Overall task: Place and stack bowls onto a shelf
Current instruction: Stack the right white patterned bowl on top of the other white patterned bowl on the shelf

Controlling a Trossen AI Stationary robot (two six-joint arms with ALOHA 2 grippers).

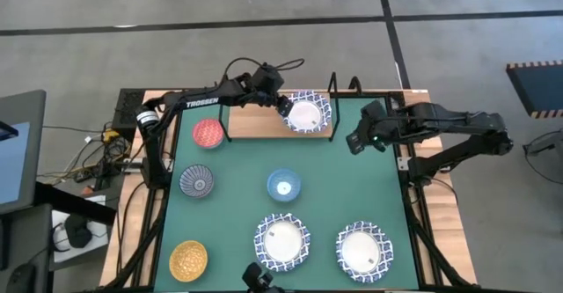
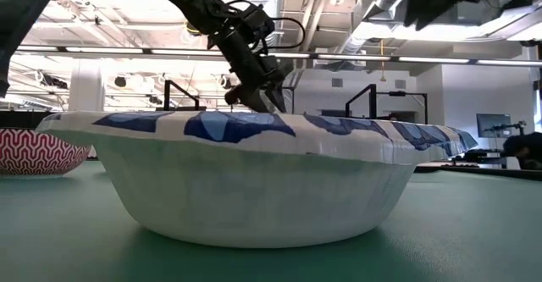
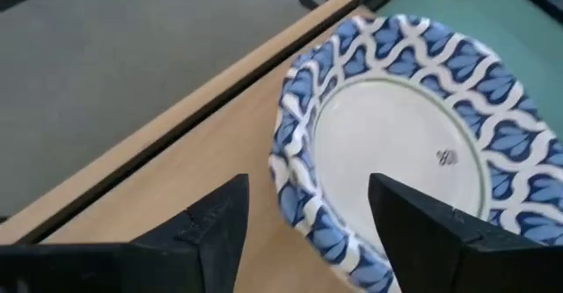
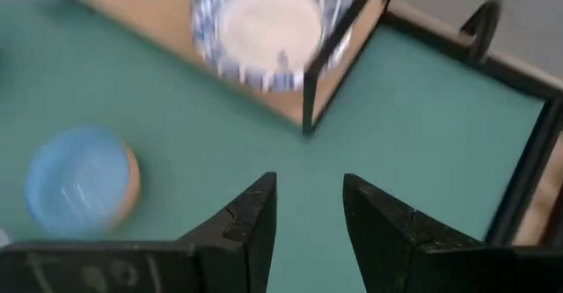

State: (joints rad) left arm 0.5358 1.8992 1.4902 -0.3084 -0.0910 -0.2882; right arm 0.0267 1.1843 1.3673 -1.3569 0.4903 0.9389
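Blue-lattice white bowl [image 1: 306,113] seated on right end of wooden shelf [image 1: 255,122], left gripper [image 1: 284,105] released, fingers straddling its rim, right gripper [image 1: 355,141] spread apart above green mat [image 1: 352,187] just beside shelf, light blue bowl [image 1: 283,186] mid-mat.

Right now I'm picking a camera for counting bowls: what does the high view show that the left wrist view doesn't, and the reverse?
Only the high view shows the whole green mat with the red bowl, grey-blue patterned bowl, light blue bowl, golden-yellow bowl, two more lattice-rimmed bowls, and the right pincer, open above the mat.

Only the left wrist view shows the left pincer open, one finger on each side of the bowl's rim, and a small mark inside the bowl.

Both show the lattice-rimmed bowl on the shelf.
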